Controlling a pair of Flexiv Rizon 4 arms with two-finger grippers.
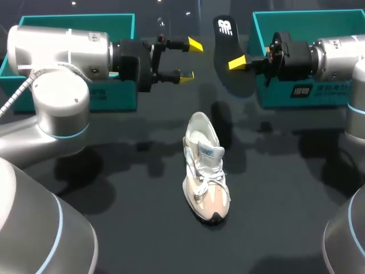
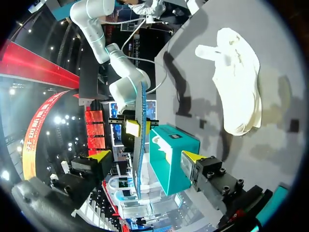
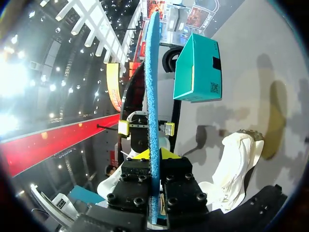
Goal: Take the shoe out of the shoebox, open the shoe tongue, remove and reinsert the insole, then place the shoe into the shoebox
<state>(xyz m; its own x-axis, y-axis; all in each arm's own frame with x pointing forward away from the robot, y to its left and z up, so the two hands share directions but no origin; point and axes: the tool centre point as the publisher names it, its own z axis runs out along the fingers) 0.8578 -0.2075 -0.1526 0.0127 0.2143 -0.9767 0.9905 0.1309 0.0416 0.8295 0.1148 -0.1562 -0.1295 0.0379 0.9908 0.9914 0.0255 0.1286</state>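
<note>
A white and beige shoe (image 1: 206, 177) lies on the dark table's middle, also seen in the wrist views (image 2: 239, 82) (image 3: 236, 164). Its insole (image 1: 226, 43), black on top and blue underneath, is held roughly flat in the air by my right gripper (image 1: 236, 63), shut on its side edge. The insole (image 3: 153, 87) shows edge-on there. My left gripper (image 1: 190, 60) stands open just left of the insole, not touching it. From the left wrist the insole (image 2: 140, 140) stands ahead of the gap between my left gripper's (image 2: 145, 157) fingers.
One teal shoebox (image 1: 117, 94) stands at the back left behind my left arm, another teal box (image 1: 311, 23) at the back right behind my right arm. Dark table lies bare around the shoe.
</note>
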